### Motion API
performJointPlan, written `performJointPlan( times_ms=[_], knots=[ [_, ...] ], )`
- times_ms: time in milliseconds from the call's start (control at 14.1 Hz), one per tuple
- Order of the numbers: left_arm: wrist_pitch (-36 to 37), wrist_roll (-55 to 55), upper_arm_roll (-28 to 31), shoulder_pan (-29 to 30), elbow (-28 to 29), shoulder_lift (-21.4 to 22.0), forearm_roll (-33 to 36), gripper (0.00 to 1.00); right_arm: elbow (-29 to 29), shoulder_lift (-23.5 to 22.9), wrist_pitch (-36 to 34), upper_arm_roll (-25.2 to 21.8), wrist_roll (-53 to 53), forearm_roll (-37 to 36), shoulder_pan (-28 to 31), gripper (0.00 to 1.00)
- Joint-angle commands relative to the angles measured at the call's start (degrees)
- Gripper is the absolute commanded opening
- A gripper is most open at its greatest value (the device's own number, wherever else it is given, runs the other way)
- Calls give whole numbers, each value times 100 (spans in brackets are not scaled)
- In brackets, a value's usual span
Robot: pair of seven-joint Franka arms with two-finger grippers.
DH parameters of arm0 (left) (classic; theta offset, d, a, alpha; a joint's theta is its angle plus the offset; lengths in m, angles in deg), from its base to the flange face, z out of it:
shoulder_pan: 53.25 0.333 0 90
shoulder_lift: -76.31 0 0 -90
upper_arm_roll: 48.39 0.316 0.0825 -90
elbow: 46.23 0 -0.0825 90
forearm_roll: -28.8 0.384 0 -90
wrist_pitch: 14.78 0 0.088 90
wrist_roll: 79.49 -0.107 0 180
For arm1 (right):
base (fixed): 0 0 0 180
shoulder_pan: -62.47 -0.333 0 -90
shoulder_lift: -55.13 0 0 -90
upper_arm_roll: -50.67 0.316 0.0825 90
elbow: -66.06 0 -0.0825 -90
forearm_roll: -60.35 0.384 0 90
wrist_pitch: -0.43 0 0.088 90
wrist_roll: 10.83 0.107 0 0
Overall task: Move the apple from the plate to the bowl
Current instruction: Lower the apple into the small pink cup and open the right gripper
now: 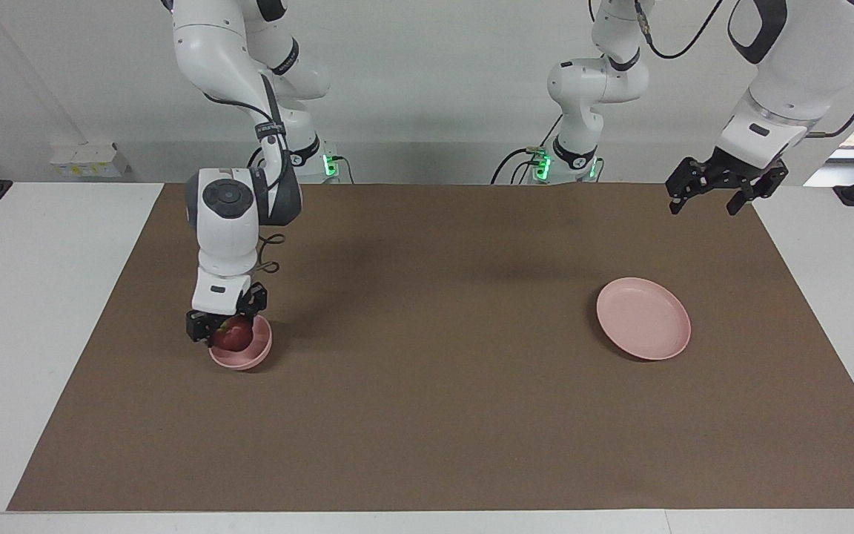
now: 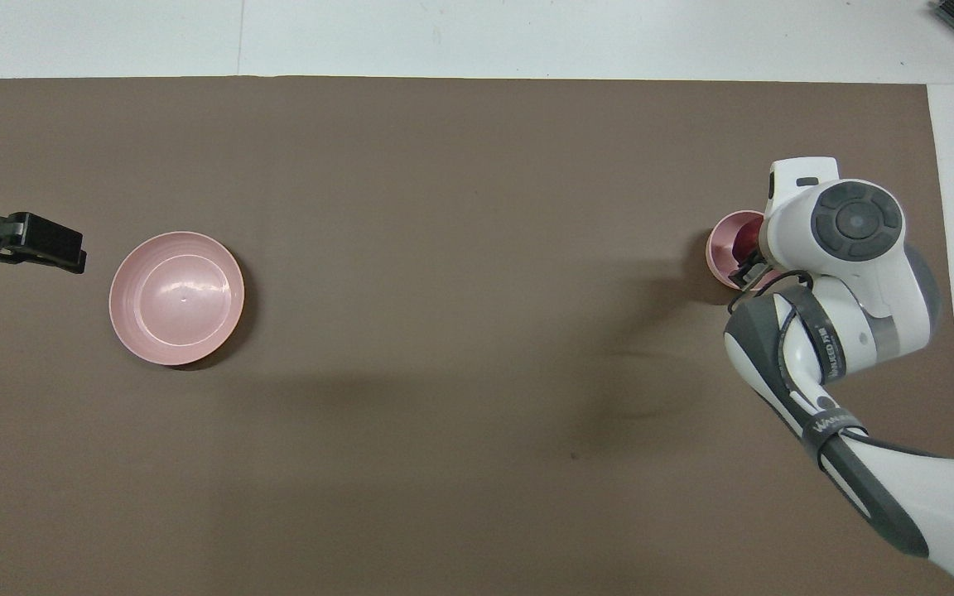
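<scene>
The dark red apple [image 1: 233, 337] is held in my right gripper [image 1: 227, 333], which is shut on it and has it low inside the small deep pink bowl [image 1: 250, 357] at the right arm's end of the table. In the overhead view only an edge of the apple [image 2: 749, 240] and part of the bowl [image 2: 723, 248] show beside the arm's wrist. The wide flat pink plate [image 1: 643, 319] lies empty at the left arm's end; it also shows in the overhead view [image 2: 176, 298]. My left gripper [image 1: 707, 199] is open and empty, raised over the mat's edge near the plate.
A brown mat [image 1: 434, 415] covers most of the white table [image 1: 41, 311]. The right arm's wrist and forearm [image 2: 850, 273] hang over the bowl and hide part of it from above.
</scene>
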Motion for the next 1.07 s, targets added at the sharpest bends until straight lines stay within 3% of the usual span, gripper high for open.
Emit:
performJointPlan(
  times_ms=[0,71,356,782,996],
  knots=[
    [-30,-62,93,63,100,113,-49,100,-97,56,12,26,156,-97,64,95],
    [-30,-62,93,81,100,113,-49,100,-105,29,64,35,164,-88,108,100],
    [-30,-62,93,81,100,113,-49,100,-35,99,-127,44,182,-44,47,100],
    [-30,-62,93,81,100,113,-49,100,412,635,-1470,70,226,1578,12,100],
    [-30,-62,93,81,100,113,-49,100,1202,662,-2648,70,619,2170,46,100]
  ],
)
